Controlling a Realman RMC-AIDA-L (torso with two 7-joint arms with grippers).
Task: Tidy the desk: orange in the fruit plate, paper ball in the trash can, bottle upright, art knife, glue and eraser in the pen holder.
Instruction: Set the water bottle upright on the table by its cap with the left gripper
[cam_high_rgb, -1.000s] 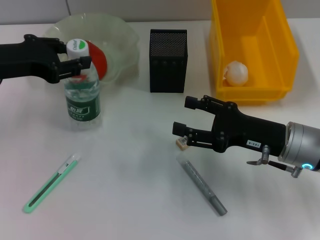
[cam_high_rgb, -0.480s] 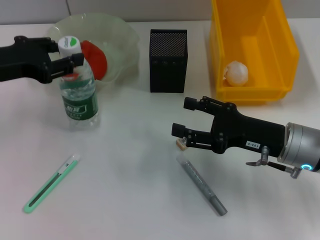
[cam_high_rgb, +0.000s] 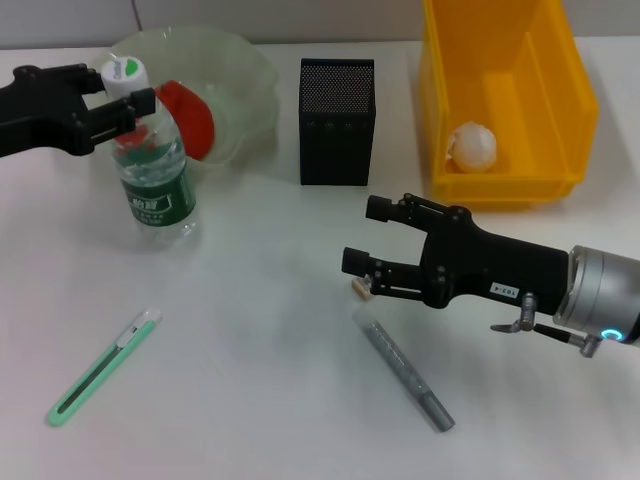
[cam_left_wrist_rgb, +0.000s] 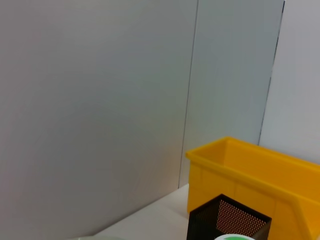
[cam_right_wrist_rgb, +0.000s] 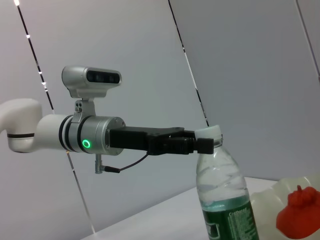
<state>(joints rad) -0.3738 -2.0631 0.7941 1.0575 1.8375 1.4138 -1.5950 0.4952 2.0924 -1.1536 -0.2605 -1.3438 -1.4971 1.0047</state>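
Observation:
My left gripper (cam_high_rgb: 122, 104) is shut on the neck of the bottle (cam_high_rgb: 155, 175), which stands upright on the table with its white cap leaning slightly left. The right wrist view shows that grip on the bottle (cam_right_wrist_rgb: 223, 200). The orange (cam_high_rgb: 190, 115) lies in the fruit plate (cam_high_rgb: 245, 70) just behind. My right gripper (cam_high_rgb: 361, 236) is open and low over the table, with the eraser (cam_high_rgb: 361, 289) just by its lower finger. The glue (cam_high_rgb: 405, 370) lies in front of it. The art knife (cam_high_rgb: 100, 368) lies at the front left. The pen holder (cam_high_rgb: 336, 120) stands at centre back.
The yellow trash can (cam_high_rgb: 560, 100) stands at the back right with the paper ball (cam_high_rgb: 470, 146) inside. It and the pen holder (cam_left_wrist_rgb: 229, 220) also show in the left wrist view. Bare table lies between the art knife and the glue.
My left gripper has moved left and a little farther back, taking the bottle's top with it. The right gripper has barely moved.

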